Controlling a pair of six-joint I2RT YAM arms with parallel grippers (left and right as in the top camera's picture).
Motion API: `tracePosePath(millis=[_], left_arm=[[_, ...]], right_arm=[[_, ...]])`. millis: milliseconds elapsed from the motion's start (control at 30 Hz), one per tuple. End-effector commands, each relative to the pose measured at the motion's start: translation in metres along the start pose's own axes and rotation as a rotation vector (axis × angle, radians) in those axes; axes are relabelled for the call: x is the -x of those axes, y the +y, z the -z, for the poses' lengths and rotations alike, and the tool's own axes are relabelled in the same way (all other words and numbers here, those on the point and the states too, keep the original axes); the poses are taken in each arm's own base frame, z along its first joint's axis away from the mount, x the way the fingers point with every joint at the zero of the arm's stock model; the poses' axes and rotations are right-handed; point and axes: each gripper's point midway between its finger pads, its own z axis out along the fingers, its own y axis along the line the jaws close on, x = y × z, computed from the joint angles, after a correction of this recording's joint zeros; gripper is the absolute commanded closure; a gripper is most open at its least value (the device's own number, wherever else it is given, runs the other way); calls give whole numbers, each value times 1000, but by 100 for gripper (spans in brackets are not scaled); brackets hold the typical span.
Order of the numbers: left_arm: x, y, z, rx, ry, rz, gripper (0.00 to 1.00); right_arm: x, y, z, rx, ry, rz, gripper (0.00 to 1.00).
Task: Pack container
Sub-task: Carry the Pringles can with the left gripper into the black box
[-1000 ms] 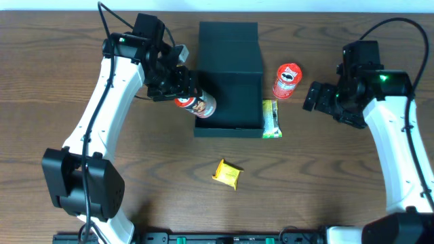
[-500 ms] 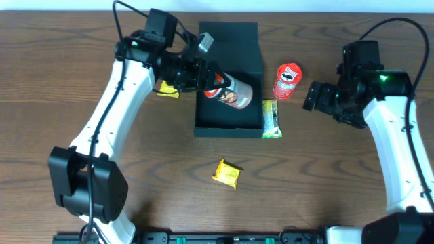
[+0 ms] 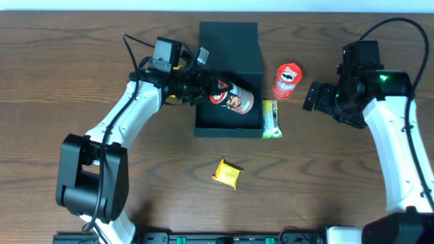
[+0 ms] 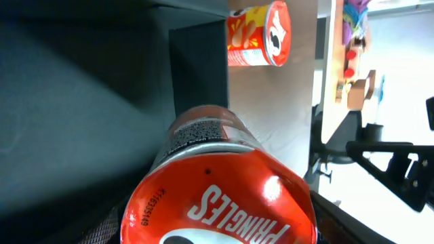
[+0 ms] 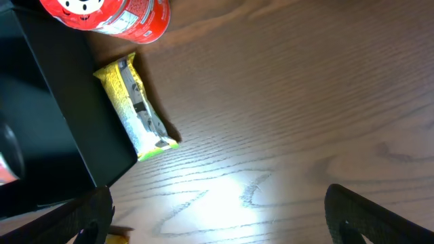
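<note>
The container (image 3: pixel 228 120), a dark teal-black open box with its lid flap at the back, lies at the table's middle. My left gripper (image 3: pixel 209 87) is shut on a red Pringles can (image 3: pixel 232 98) and holds it on its side over the box's open tray; the can fills the left wrist view (image 4: pixel 217 183). A second red Pringles can (image 3: pixel 287 80) stands right of the box. A green-yellow snack bar (image 3: pixel 270 118) lies against the box's right wall. A yellow packet (image 3: pixel 228 174) lies in front. My right gripper (image 3: pixel 313 96) is open and empty, right of the standing can.
Another yellow packet (image 3: pixel 175 97) is partly hidden under my left arm, left of the box. The right wrist view shows the snack bar (image 5: pixel 135 108), the standing can (image 5: pixel 108 15) and bare wood table (image 5: pixel 305 102).
My left gripper carried the can from the box's left edge to the right, over the box interior, and lowered it. The right arm has not moved.
</note>
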Motion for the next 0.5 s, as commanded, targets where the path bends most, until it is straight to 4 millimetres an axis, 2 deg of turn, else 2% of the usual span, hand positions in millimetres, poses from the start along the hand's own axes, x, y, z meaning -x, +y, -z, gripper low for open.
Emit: tracePosePath(millis=[0,267,367,467], left_arm=[[-6,10,-7,33,2,85,25],[-7,18,-17,95,-21,100,25],[-13,23,-30,128,-10,127,15],[-21,28,-42,147,17,130,16]], right_arm=[[1,1,2,1,-8,-10,1],[1,1,2,1,-8,-10,1],[1,1,2,1,-7,-10,1],[1,1,2,1,-7,-10,1]])
